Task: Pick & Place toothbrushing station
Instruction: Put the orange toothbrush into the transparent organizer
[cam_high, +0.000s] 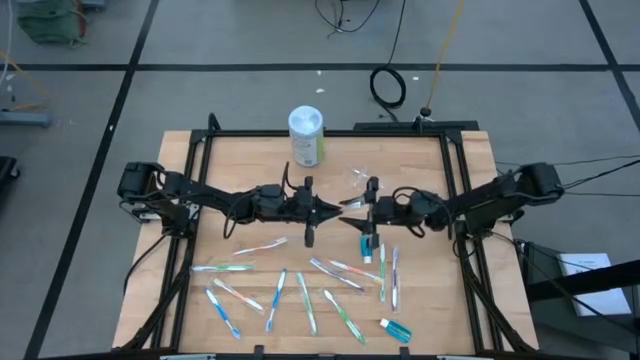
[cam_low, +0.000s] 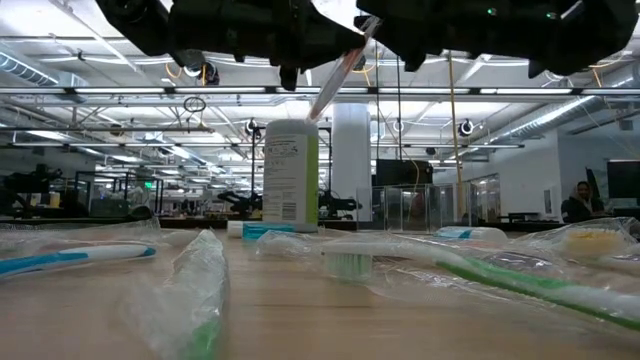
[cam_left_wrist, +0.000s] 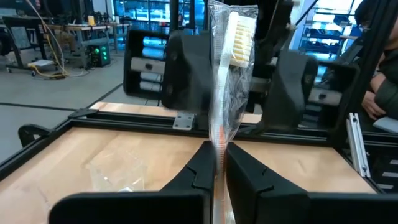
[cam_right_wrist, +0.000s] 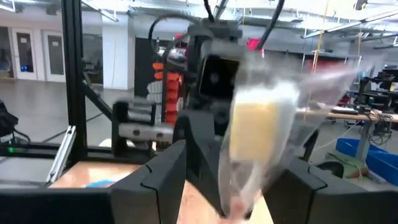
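Note:
My left gripper (cam_high: 328, 208) hangs over the middle of the table, shut on a toothbrush in a clear wrapper (cam_left_wrist: 239, 37). Its bristle head rises slanting toward my right gripper (cam_high: 352, 212). That gripper is open and faces the left one. Its fingers (cam_right_wrist: 161, 174) stand on either side of the wrapped head (cam_right_wrist: 258, 130); I cannot tell whether they touch it. The clear cup (cam_left_wrist: 115, 173) stands on the table behind the grippers (cam_high: 362, 178). Several more wrapped toothbrushes (cam_high: 300, 290) and a teal toothpaste tube (cam_high: 396, 328) lie flat on the near half of the table. My left gripper pinches the toothbrush's handle (cam_left_wrist: 219, 140), wrapper and all, between its two fingers. The fingers lie level and point toward the table's right. The brush is lifted clear and tilted (cam_low: 335, 85), head up and away from the gripper, with its lower end hanging past the fingers.
A tall white-lidded canister with a green label (cam_high: 306, 135) stands at the far middle of the table (cam_low: 290, 175). A black frame (cam_high: 200, 150) runs along the table's sides. A second teal tube (cam_high: 368, 250) lies under the right gripper.

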